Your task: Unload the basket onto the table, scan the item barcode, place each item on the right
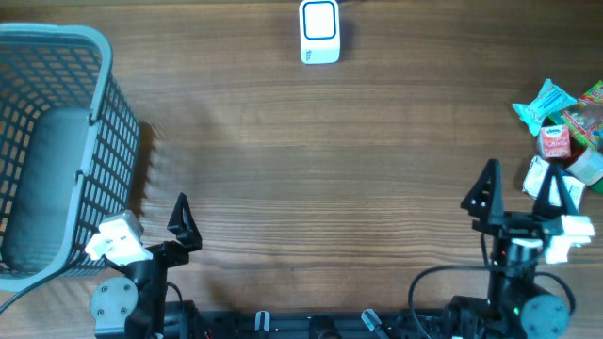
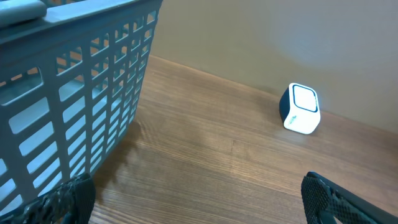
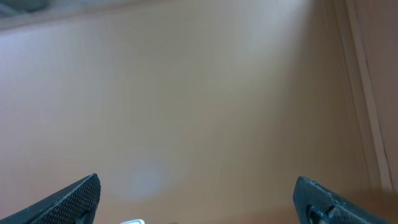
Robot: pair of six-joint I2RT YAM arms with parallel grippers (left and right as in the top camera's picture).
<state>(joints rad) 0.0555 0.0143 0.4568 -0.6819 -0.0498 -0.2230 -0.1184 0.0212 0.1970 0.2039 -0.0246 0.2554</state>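
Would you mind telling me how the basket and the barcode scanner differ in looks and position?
The basket is large, grey-blue and built of open lattice walls; the barcode scanner is small, solid and white with a blue-framed face. The basket sits at the left side, the barcode scanner at the middle of the far edge. Both stand on the wooden table.

Soft even light, faint shadow beside the basket [image 1: 118, 132], wrist views slightly soft

Overhead: straight down on table [image 1: 283, 141]. Left wrist: low, facing far edge; shares basket [image 2: 74, 93] and scanner [image 2: 300, 109] with overhead. Right wrist: pitched up, sees mostly wall [image 3: 186, 93].
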